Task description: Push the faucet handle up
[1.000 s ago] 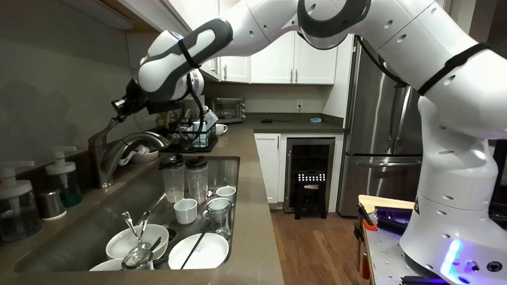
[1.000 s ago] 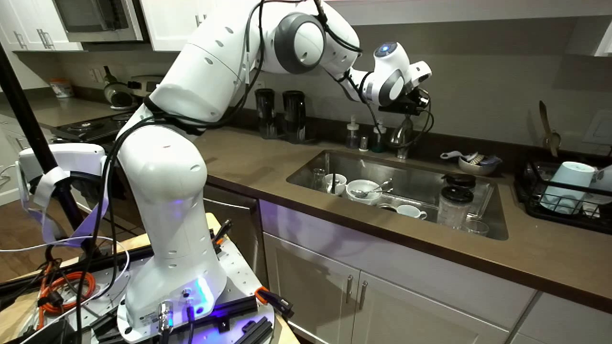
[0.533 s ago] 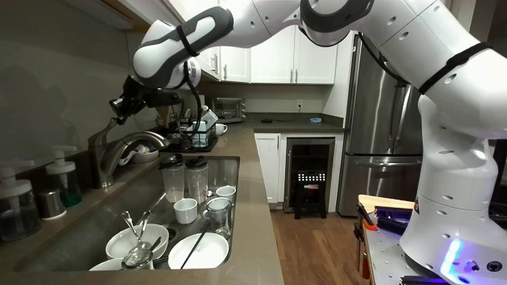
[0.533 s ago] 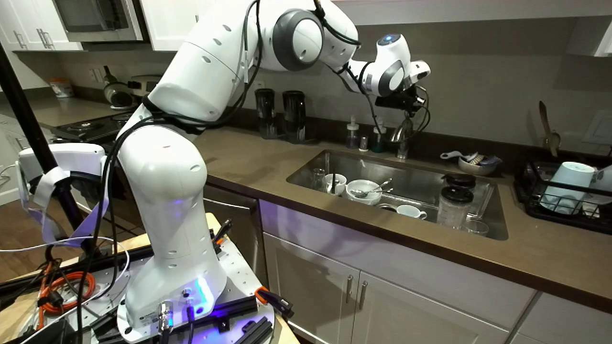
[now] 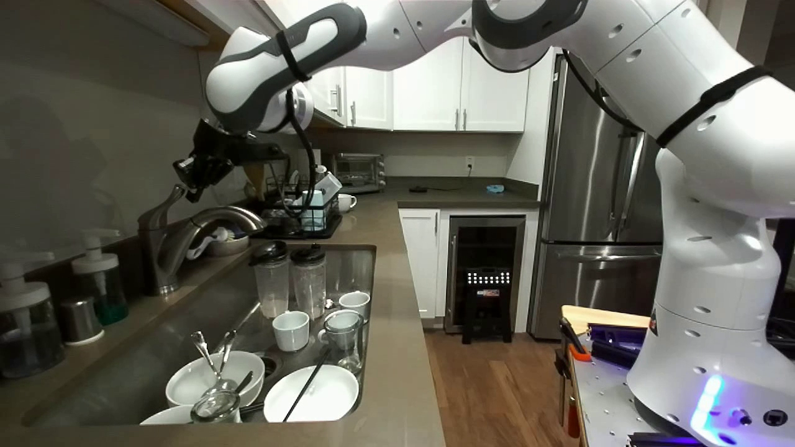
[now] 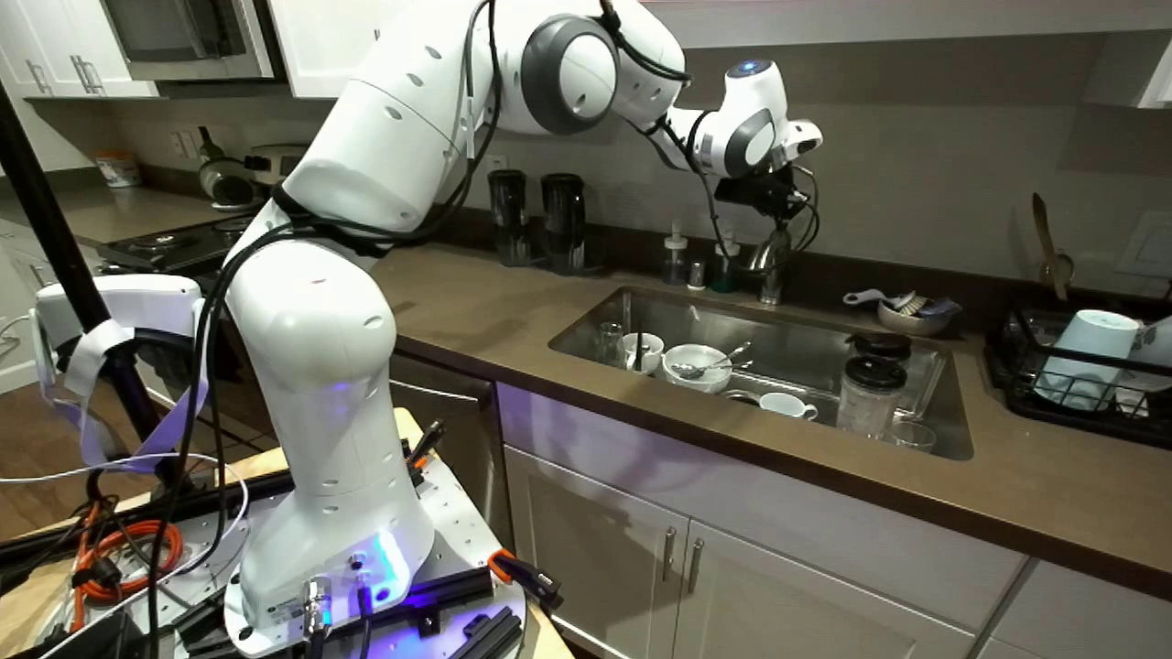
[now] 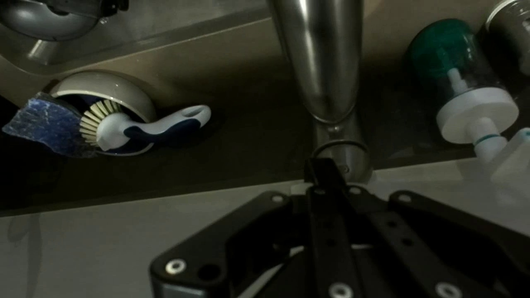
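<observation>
The silver faucet handle (image 5: pixel 165 206) slants up from the faucet body in an exterior view. The arched chrome spout (image 5: pixel 225 217) stands beside it, and also shows in the wrist view (image 7: pixel 325 58). My black gripper (image 5: pixel 194 195) is right at the handle's upper tip, on its spout side; I cannot tell whether they touch. In the wrist view the gripper (image 7: pixel 327 167) has its fingers together with nothing seen between them, in front of the faucet body; the lever cannot be made out there. In an exterior view the gripper (image 6: pixel 781 220) covers the faucet's top.
Soap bottles (image 5: pixel 99 279) stand beside the faucet. A bowl with a brush (image 7: pixel 112 89) sits on the other side. The sink (image 6: pixel 632 302) holds cups, bowls and lidded bottles. A dish rack (image 6: pixel 1053 403) stands past it. The wall (image 5: pixel 74 155) is close behind the faucet.
The wrist has risen and the gripper has tilted more downward. Its fingertips have shifted slightly down and toward the spout side of the handle tip. The handle shows no clear movement.
</observation>
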